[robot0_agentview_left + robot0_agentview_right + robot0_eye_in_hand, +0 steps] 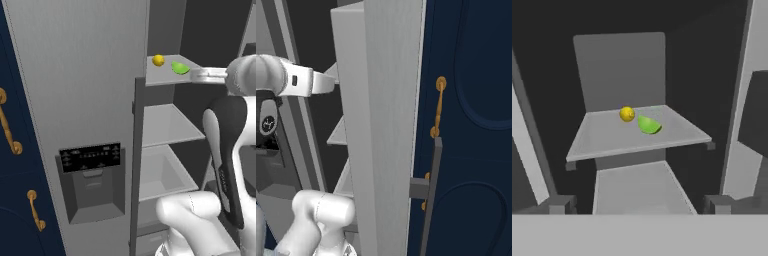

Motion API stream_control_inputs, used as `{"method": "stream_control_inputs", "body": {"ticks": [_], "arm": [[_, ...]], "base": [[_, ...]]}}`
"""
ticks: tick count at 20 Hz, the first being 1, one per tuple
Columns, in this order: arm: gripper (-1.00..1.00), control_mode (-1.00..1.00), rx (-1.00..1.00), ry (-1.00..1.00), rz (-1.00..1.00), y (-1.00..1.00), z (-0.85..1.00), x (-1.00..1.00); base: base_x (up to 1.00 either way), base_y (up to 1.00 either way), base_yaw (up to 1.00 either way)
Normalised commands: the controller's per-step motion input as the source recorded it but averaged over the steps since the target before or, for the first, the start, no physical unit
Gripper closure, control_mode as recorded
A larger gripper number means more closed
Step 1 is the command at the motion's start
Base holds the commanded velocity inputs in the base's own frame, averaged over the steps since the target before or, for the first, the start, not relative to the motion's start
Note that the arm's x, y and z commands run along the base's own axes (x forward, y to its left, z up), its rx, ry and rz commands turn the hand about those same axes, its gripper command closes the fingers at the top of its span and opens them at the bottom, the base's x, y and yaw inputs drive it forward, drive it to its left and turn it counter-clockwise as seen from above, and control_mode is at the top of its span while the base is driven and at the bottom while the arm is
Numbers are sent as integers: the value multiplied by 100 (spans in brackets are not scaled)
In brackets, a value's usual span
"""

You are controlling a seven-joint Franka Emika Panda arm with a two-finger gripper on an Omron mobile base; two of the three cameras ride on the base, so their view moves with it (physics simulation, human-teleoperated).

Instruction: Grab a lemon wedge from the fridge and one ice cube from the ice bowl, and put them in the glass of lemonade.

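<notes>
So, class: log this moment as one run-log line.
fridge: door open | lemon wedge: on shelf, ungrasped | gripper: open, facing shelf

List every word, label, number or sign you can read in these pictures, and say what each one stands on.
Dispenser panel on the fridge door: rows of small pale marks, too small and blurred to read.
Round dark badge on the robot arm: a pale mark, too blurred to read.
No other text or labels are visible; the shelf with the lemon wedge and the round yellow fruit carries none.

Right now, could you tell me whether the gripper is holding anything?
Nothing is held: the gripper is open, short of the lemon wedge on the fridge shelf.
</notes>
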Motion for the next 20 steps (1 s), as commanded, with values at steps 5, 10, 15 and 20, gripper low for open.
{"method": "stream_control_inputs", "body": {"ticks": [5, 10, 15, 20], "arm": [[-100, -100, 0, 31, 5, -11, -8, 49], [-100, -100, 0, 12, 5, 0, -62, 98], [-100, -100, -1, 15, 4, -3, -20, 100], [-100, -100, 0, -6, 3, -20, -27, 98]], "base": [[0, 0, 0], [0, 0, 0], [0, 0, 0], [0, 0, 0]]}}
